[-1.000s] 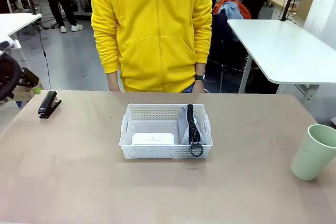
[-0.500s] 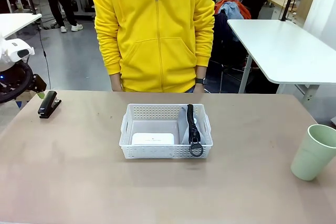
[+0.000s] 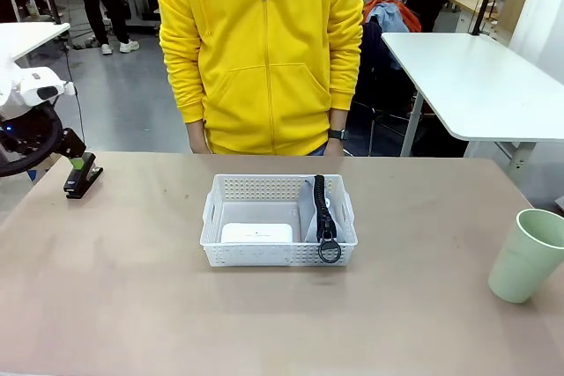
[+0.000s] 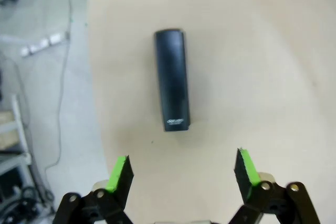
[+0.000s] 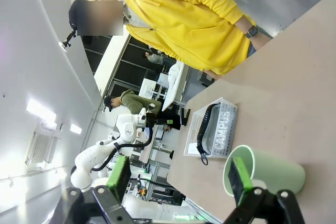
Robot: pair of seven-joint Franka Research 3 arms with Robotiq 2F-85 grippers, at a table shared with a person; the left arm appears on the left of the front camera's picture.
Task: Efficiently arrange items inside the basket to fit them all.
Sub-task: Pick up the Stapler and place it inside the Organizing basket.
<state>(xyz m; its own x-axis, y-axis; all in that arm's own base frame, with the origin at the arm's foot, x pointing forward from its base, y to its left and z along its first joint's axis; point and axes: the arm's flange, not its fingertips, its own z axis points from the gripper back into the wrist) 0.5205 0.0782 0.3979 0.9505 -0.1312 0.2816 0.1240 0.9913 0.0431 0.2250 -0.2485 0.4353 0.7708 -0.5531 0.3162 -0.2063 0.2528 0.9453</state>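
Tan tabletop (image 3: 132, 305), with a person in a yellow hoodie (image 3: 260, 50) standing at the far side, arms hanging down.

Far left: the left gripper (image 4: 182, 163) hovers over the small black stapler, claw spread wide and empty. The object lies close to the table's corner, with floor on the far side of it. Its long axis runs between the finger lines, so the jaws would close across its narrow width. Risk: it is small and narrow. A descent that stops short would close on air, and an off-centre one could push it over the edge.

Centre: the basket (image 3: 264, 188) holds the flat white box (image 3: 256, 232) lying in its left part and the grey zip pouch (image 3: 319, 209) standing on edge along its right wall, ring hanging over the front rim. Free floor space looks small. Risk: the stapler dropped carelessly may ride up on the box or jam against the pouch.

Far right: the pale green cup (image 3: 529, 255) stands upright near the table's right edge, well apart from the basket. The right gripper (image 5: 178, 177) is open and empty, with the cup ahead of it. Risk: the cup looks light and tall. A finger catching its rim would probably tip it, and its bulk may not fit unless the contents are shifted.
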